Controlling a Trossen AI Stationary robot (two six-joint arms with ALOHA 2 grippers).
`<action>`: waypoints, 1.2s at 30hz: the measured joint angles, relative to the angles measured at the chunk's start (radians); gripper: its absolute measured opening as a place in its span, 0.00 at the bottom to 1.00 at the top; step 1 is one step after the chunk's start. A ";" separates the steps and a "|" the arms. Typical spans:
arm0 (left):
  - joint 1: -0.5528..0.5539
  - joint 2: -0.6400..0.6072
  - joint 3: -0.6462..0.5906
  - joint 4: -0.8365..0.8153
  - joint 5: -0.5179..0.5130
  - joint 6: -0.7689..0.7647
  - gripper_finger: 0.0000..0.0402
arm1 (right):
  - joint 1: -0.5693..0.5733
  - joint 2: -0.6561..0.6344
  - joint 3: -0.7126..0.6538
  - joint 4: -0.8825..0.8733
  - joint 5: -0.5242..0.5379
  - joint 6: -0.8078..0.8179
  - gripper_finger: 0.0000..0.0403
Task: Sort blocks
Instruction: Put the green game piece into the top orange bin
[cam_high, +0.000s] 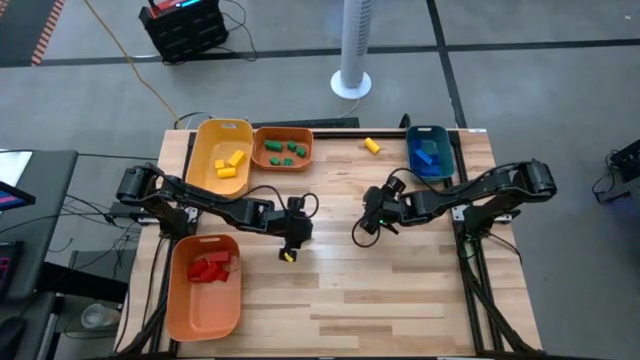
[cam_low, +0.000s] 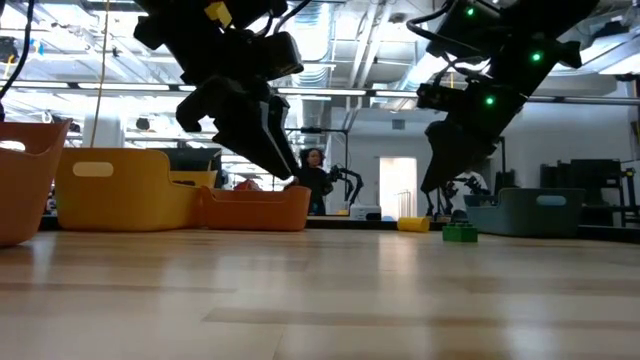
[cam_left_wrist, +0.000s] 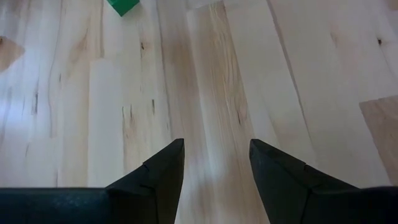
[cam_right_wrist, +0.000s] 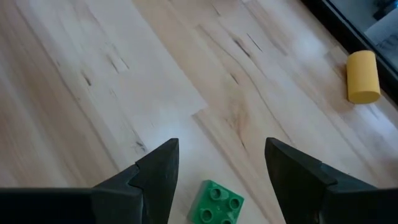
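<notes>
A green block (cam_right_wrist: 217, 202) lies flat on the wood, studs up, just below my open right gripper (cam_right_wrist: 221, 146), whose fingers stand on either side of it without touching. In the low view the green block (cam_low: 460, 233) sits on the table under the raised right gripper (cam_low: 436, 178). A yellow block (cam_high: 372, 146) lies on its side toward the far edge, also visible as the yellow block (cam_right_wrist: 362, 76). My left gripper (cam_high: 292, 240) hovers open over bare wood mid-table, left gripper (cam_left_wrist: 216, 146), with the green block (cam_left_wrist: 122, 6) farther off.
A yellow bin (cam_high: 222, 158) with yellow blocks and a small orange bin (cam_high: 283, 150) with green blocks stand at the far left. A teal bin (cam_high: 431, 152) with blue blocks stands far right. A large orange bin (cam_high: 205, 285) with red blocks stands near left. Bare wood lies between.
</notes>
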 joint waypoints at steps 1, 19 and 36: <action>0.000 0.000 0.000 -0.008 0.000 -0.004 0.44 | 0.000 0.000 0.000 0.000 0.000 0.011 0.62; -0.004 0.000 0.000 -0.056 0.001 -0.029 0.44 | -0.017 -0.013 -0.140 0.059 -0.106 0.204 0.62; -0.004 0.000 0.000 -0.063 0.000 -0.041 0.44 | -0.060 0.093 -0.137 0.097 -0.137 0.233 0.58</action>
